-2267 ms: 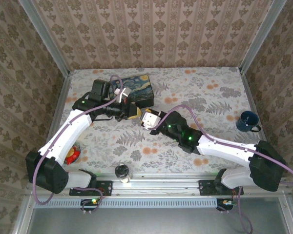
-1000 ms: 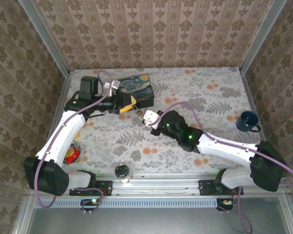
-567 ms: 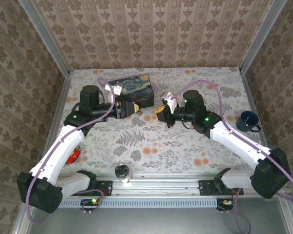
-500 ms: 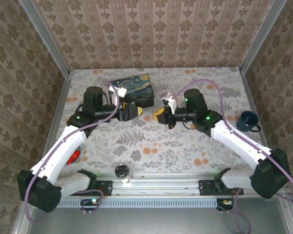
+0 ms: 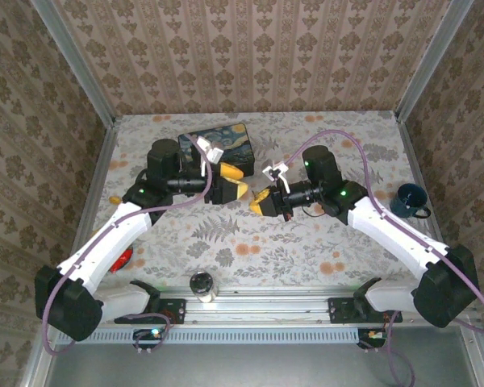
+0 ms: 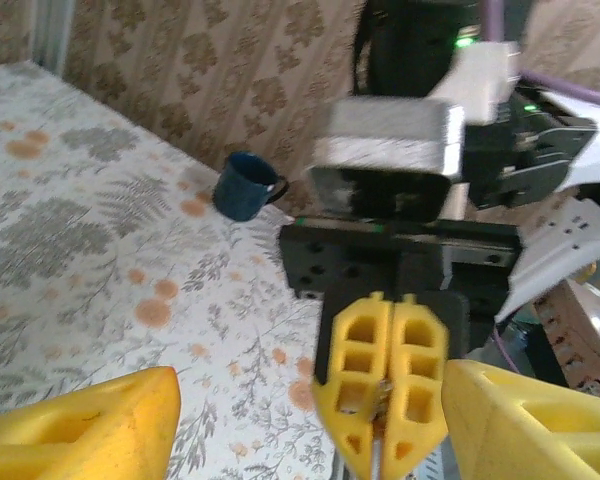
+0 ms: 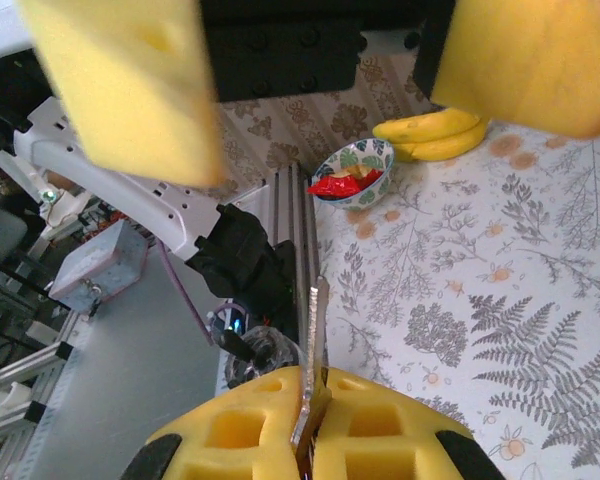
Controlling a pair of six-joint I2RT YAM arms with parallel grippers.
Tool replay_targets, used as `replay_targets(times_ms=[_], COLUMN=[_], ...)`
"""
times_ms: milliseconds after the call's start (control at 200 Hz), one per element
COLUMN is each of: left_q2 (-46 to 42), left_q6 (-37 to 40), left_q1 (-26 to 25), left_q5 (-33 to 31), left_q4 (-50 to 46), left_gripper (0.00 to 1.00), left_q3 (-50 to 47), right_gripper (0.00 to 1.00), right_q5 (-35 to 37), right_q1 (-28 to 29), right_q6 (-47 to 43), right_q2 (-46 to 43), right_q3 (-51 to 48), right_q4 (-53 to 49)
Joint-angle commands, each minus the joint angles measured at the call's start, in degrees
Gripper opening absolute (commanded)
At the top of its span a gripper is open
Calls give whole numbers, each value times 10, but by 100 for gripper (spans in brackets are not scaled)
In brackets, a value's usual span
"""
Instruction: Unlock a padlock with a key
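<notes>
My right gripper (image 5: 260,201) is shut on the key (image 7: 311,352), a slim metal blade that sticks out from between its yellow fingers (image 7: 230,432). It points at my left gripper (image 5: 237,182), which is open and faces it at close range above the table's middle. In the left wrist view the right gripper's shut fingers (image 6: 360,385) sit between the left gripper's spread yellow fingers (image 6: 80,430). Nothing is held between the left fingers. The padlock is out of view. The dark-blue starry tin box (image 5: 218,143) lies just behind the left gripper.
A blue mug (image 5: 406,201) stands at the table's right. A glass jar (image 5: 202,284) sits by the front rail. A bowl with red contents (image 7: 346,172) and bananas (image 7: 430,136) lie at the left side. The cage walls are patterned.
The left gripper has risen a little, swung right and opened wider. The right arm has lifted and turned its shut gripper leftward, so the two grippers now face each other.
</notes>
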Motion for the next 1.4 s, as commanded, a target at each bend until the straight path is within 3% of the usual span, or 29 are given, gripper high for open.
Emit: replay_targets(times_ms=[0,185,680,1195,1320,1395], left_q2=[-10,-6,31,44,47,46], left_q6=[9,60,73,55,39,38], left_q1=[-5,-9,-45,-47,-47,-47], left_q5=[59,36,53,56,57,57], left_q4=[35,-39,-39,-22,-6,-6], left_gripper=[70,70,56,26,16,2], left_q3=[3,16,35,36,32,31], right_gripper=[0,0,0,0,0,0], right_q5=[-29,-31,-27,-23,-20,-18], right_q1=[-2,-2,-2,-1,-1,-1], right_q6=[12,13,17,18,18,17], right_q2=[4,6,5,5,5,4], right_q3=[18,20,18,18,18,16], right_q4=[-9,-4,2,1,0,1])
